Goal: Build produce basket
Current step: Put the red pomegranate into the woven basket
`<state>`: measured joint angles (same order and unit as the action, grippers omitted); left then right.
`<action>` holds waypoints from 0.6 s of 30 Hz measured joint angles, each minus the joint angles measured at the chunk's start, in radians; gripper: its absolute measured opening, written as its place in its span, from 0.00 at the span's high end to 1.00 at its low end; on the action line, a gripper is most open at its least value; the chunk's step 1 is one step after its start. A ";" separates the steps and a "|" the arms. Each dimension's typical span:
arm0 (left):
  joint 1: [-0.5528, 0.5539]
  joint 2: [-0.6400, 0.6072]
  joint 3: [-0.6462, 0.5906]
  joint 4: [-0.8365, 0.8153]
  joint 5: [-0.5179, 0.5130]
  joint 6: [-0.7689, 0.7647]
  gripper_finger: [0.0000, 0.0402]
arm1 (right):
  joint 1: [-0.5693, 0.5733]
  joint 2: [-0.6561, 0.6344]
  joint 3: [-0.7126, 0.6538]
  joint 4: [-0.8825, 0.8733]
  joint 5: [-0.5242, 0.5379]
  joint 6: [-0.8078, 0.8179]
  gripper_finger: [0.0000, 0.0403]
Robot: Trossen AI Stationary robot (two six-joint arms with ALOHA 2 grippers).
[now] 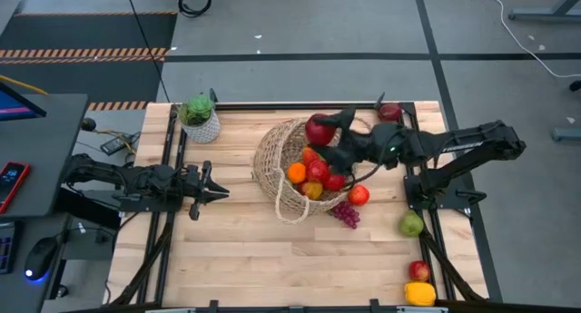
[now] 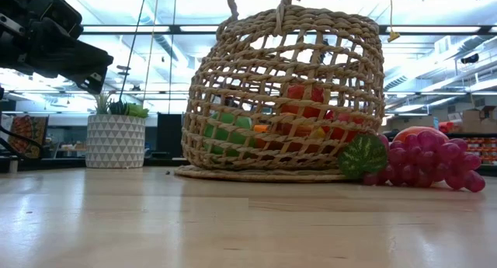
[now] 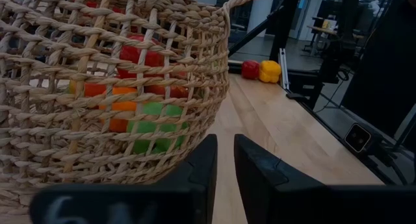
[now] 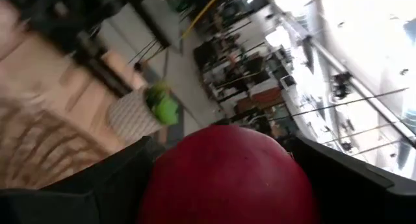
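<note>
The tan wicker basket [image 1: 289, 168] stands upright at the table's middle, with its mouth facing up. An orange, red apples and other produce [image 1: 313, 174] lie inside and show through the weave in the low view [image 2: 295, 116]. My right gripper [image 1: 325, 132] is shut on a red apple [image 1: 319, 129] over the basket's far rim. My left gripper [image 1: 223, 193] is part open and empty, to the left of the basket, with the basket's wall [image 3: 117, 87] close in front of it. My right gripper pinches the red apple by two opposite sides [image 4: 162, 185] between its two fingers [image 4: 110, 178]. It comes from the table's right. The apple is lifted clear, above the basket's far rim.
Purple grapes [image 1: 346, 213] and a red apple [image 1: 359, 195] lie beside the basket. A green apple [image 1: 411, 224], a red pepper [image 1: 418, 270] and a yellow pepper [image 1: 420, 293] lie at the near right, and a red apple [image 1: 389, 112] at the far right. A potted plant [image 1: 200, 119] stands at the far left.
</note>
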<state>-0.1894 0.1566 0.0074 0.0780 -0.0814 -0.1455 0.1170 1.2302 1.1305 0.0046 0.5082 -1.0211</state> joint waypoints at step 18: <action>0.000 0.000 0.000 0.000 0.000 0.000 0.85 | 0.018 0.230 0.000 -0.287 0.019 0.290 0.09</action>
<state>-0.1892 0.1566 0.0074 0.0780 -0.0814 -0.1455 0.1353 1.4605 1.1301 -0.2826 0.5271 -0.7310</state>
